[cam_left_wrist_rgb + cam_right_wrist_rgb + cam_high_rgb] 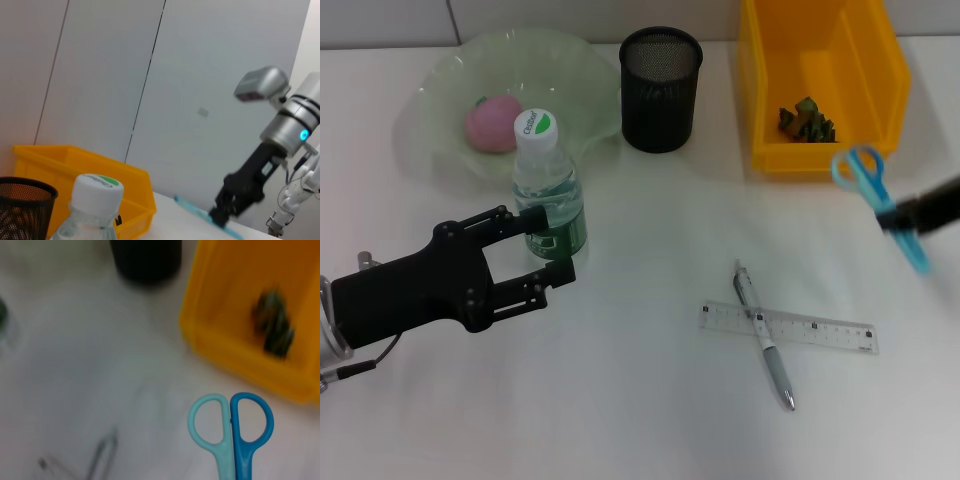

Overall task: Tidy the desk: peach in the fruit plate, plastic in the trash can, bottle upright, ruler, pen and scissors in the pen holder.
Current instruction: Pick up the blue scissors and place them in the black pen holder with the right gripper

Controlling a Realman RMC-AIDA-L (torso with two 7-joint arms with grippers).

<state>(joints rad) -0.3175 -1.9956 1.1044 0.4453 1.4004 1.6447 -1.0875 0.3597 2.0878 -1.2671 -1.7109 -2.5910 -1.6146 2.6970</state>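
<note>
A clear bottle (548, 190) with a white and green cap stands upright in front of the fruit plate (575, 75). My left gripper (560, 245) is open, with its fingertips just short of the bottle. The bottle's cap also shows in the left wrist view (96, 192). My right gripper (903, 216) is shut on the blue scissors (865, 172) and holds them above the table at the right edge, handles toward the yellow bin (768, 100). The scissors' handles show in the right wrist view (231, 424). A pink peach (492, 125) lies in the plate. A pen (765, 335) lies across a clear ruler (820, 330).
The black mesh pen holder (660, 90) stands between the plate and the yellow bin. Crumpled plastic (807, 122) lies in the bin. The left wrist view shows the bin (75, 162), the pen holder (22, 200) and the right arm (240, 192) holding the scissors (197, 212).
</note>
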